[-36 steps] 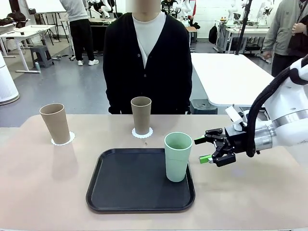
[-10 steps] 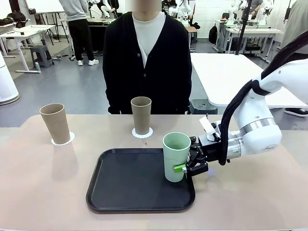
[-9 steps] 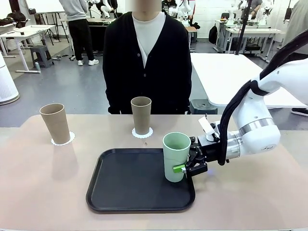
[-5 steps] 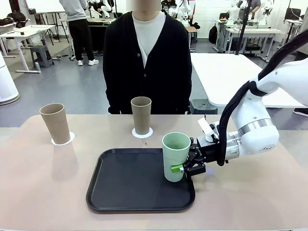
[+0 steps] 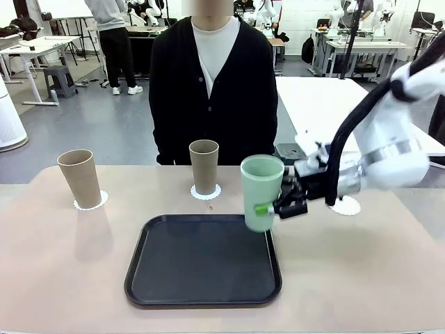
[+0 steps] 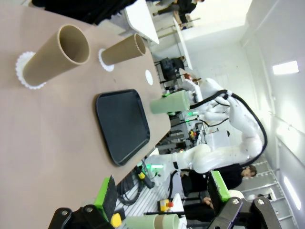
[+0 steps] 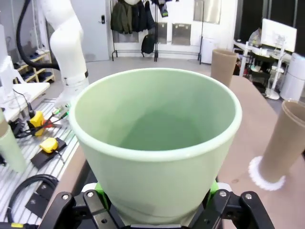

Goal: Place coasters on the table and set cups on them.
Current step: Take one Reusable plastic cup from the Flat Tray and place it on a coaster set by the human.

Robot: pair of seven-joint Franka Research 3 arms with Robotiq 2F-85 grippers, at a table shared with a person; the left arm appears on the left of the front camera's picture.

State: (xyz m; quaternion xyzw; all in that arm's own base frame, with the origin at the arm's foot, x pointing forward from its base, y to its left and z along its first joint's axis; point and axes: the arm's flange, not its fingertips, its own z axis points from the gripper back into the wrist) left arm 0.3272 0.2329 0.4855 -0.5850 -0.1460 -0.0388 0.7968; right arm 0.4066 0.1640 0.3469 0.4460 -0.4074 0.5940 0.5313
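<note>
One bare coaster (image 5: 345, 206) lies on the table (image 5: 55, 264) just right of and beyond your right gripper (image 5: 277, 202), which pinches the mint cup (image 5: 261, 193) upright above the tray's (image 5: 201, 261) right edge. Your forearm reaches in level from the right. Left gripper (image 6: 162, 210) hangs spread.

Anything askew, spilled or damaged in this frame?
Nothing spilled or damaged. Both brown cups stand upright on their doilies. The right gripper holds the green cup lifted above the black tray, slightly tilted. An unused doily lies flat behind the arm.
</note>
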